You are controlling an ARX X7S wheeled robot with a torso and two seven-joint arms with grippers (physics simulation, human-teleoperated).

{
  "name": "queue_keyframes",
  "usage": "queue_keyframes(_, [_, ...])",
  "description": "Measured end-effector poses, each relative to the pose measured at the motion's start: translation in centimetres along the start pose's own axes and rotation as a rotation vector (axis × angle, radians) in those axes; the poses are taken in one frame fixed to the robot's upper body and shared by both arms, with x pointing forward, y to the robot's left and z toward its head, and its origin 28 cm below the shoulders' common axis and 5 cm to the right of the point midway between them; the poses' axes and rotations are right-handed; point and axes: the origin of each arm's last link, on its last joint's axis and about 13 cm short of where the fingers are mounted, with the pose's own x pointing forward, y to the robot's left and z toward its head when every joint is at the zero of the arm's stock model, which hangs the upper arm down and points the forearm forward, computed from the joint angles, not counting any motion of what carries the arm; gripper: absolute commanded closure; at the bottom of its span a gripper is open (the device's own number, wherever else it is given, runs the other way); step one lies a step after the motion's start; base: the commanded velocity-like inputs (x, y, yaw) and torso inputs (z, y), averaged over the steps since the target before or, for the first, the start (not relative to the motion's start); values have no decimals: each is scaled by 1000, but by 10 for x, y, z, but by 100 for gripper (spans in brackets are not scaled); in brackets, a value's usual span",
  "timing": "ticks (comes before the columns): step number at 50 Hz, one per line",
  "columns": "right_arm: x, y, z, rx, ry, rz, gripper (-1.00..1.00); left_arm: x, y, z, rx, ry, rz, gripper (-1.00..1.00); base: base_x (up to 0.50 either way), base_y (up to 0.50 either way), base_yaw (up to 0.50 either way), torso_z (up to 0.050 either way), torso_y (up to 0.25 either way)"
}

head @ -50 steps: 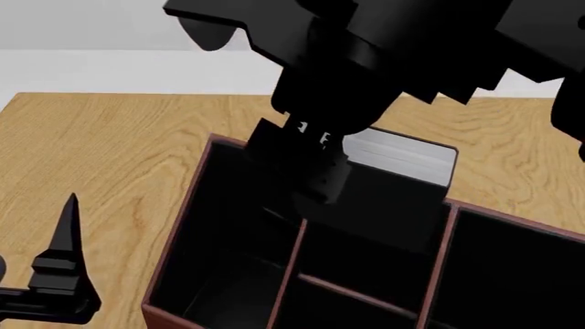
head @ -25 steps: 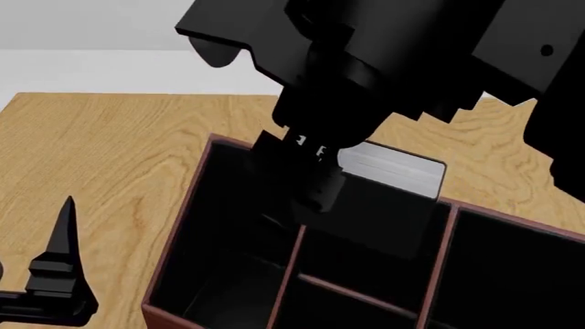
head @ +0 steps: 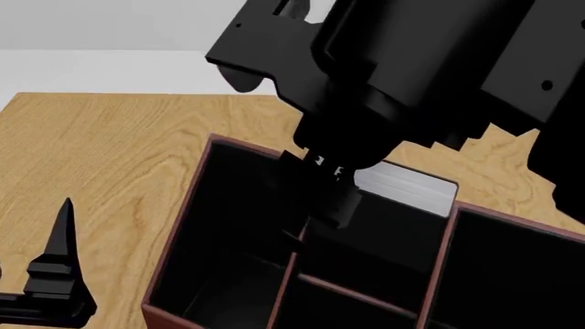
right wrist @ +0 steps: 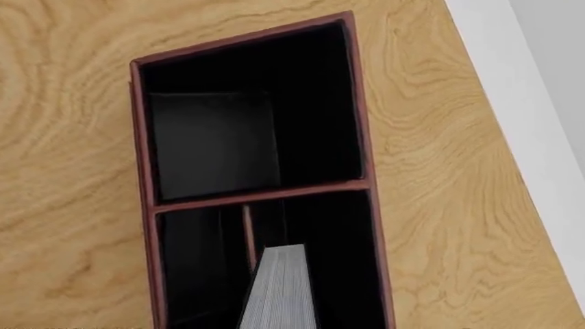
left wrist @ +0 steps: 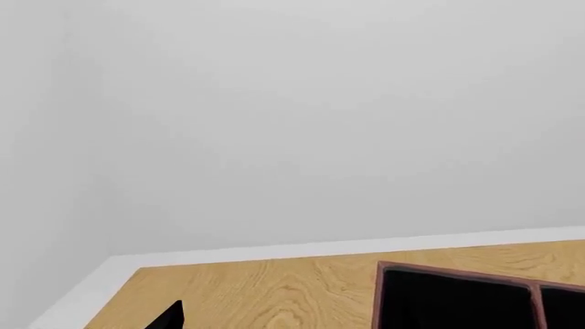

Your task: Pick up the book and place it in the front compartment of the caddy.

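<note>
Right hand point(head: 333, 202) holds book point(head: 407, 186) over wooden table point(head: 119, 151).

We note a light-oak worktop point(head: 119, 144) with swirling brown grain, edged by a white band. The large rectangular leather-look caddy point(right wrist: 142, 171) shows red-brown rims and dividers, black lining within. The slim black book point(right wrist: 281, 291) shows pale grey-white page edges, finely lined. Both arms are matt black. The wall behind is plain light grey.

I see light wooden tabletop point(head: 119, 151), grained, satin; red-brown leather-look caddy point(right wrist: 140, 171), matt black lining; black book's white paper page edges point(head: 407, 186), ribbed.
</note>
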Motion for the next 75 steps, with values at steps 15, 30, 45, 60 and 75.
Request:
queue_keyframes(15, [6, -5, -4, 14, -1, -4, 100, 1, -1, 0, 2, 0, -6, -100, 0, 0, 0, 0, 1])
queue_keyframes(30, [17, -17, -5, 25, -4, -42, 100, 3, -2, -1, 6, 5, -8, -100, 0, 0, 0, 1, 1])
queue_keyframes(45, [32, -21, -6, 30, -11, -51, 100, 2, -2, -3, 7, 9, -5, -100, 0, 0, 0, 0, 1])
queue_keyframes(60, [49, -20, -7, 40, -13, -43, 100, 1, 0, -3, 6, 9, 1, -100, 0, 0, 0, 1, 1])
queue_keyframes(75, [63, -22, -9, 50, 7, -68, -100, 0, 1, -4, 5, 9, 6, -100, 0, 0, 0, 0, 1])
